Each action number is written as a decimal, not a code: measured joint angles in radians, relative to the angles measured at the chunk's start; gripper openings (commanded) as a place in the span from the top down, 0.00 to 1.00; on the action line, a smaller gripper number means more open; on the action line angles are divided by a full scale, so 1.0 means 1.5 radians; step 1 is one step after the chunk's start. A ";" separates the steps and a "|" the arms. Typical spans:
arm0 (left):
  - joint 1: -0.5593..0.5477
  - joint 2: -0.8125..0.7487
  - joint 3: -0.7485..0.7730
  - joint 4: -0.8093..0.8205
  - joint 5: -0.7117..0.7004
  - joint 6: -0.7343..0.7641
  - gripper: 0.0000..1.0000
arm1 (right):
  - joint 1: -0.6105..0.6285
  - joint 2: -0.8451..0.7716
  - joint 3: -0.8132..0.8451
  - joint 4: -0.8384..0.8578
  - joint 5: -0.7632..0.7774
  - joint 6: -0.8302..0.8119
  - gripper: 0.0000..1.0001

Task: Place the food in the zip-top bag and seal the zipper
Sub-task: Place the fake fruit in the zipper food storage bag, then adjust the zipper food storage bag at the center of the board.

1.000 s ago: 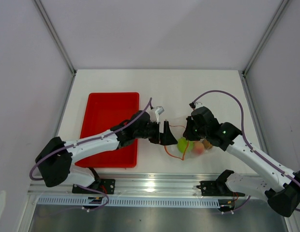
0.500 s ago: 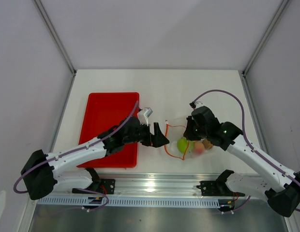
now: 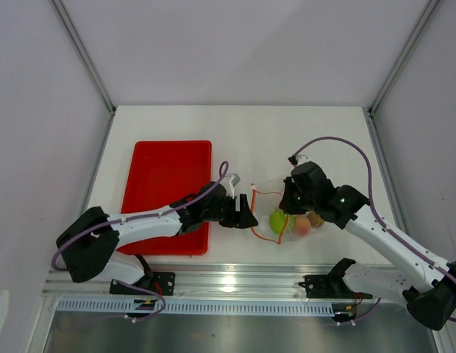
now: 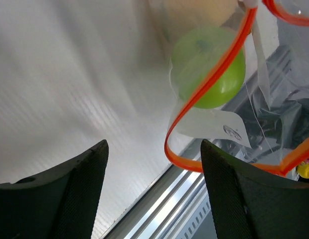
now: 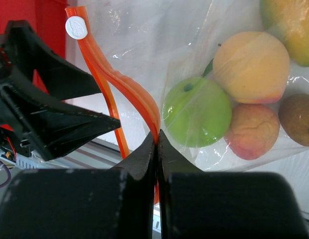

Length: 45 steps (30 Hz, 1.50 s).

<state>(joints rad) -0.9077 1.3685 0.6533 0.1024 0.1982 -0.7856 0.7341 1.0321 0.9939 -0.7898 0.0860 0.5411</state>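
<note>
Red tray [image 3: 167, 195]: lies on the left part of the white table [image 3: 235, 125]; the left arm crosses its near right corner.

Left gripper [image 3: 248, 213]: just right of the tray, low over the table and pointing at the mouth of the bag. The jaws stand apart and hold nothing. In the left wrist view the two dark fingers [image 4: 70, 194] frame bare table, with a loop of the zipper [image 4: 222, 67] ahead of them. No contact with the strip can be confirmed.

Zip-top bag [image 3: 266, 198]: lies on the table between the two grippers, near the front edge. Its mouth faces the left gripper and gapes, so the orange-red zipper is unsealed and curls in open loops.

Contents, seen through the clear plastic: green apple [image 5: 197, 112] nearest the mouth, touching a larger orange-yellow fruit [image 5: 250, 67] and a peach-pink fruit [image 5: 254, 130]. A small brown fruit [image 5: 296, 119] lies beside those. A yellowish fruit [image 5: 289, 25] is cut off by the frame edge and cannot be identified.

Right gripper [image 3: 287, 202]: over the far side of the bag. Its fingers are clenched together on the zipper, with the orange strip pinched between the tips [image 5: 157, 142] just beside the apple.
</note>
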 measured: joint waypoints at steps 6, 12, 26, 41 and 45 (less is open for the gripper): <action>0.000 0.075 0.037 0.053 0.040 -0.007 0.53 | 0.001 -0.003 0.000 -0.005 -0.005 0.000 1.00; 0.000 0.105 0.071 0.087 0.083 -0.022 0.99 | 0.001 -0.025 0.000 -0.017 -0.005 0.000 1.00; -0.001 0.014 0.273 -0.114 0.140 0.126 0.99 | 0.029 -0.055 0.039 -0.080 -0.057 0.020 1.00; -0.001 -0.050 0.298 -0.227 0.242 0.260 1.00 | 0.164 -0.047 0.079 -0.030 -0.046 0.153 1.00; -0.001 -0.064 0.262 -0.214 0.246 0.263 0.99 | 0.164 -0.053 0.071 -0.013 -0.035 0.178 1.00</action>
<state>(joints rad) -0.9089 1.2724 1.0470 -0.2188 0.5678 -0.3908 0.9798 0.9524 1.1004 -0.8101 0.0341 0.8074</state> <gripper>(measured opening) 0.005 0.003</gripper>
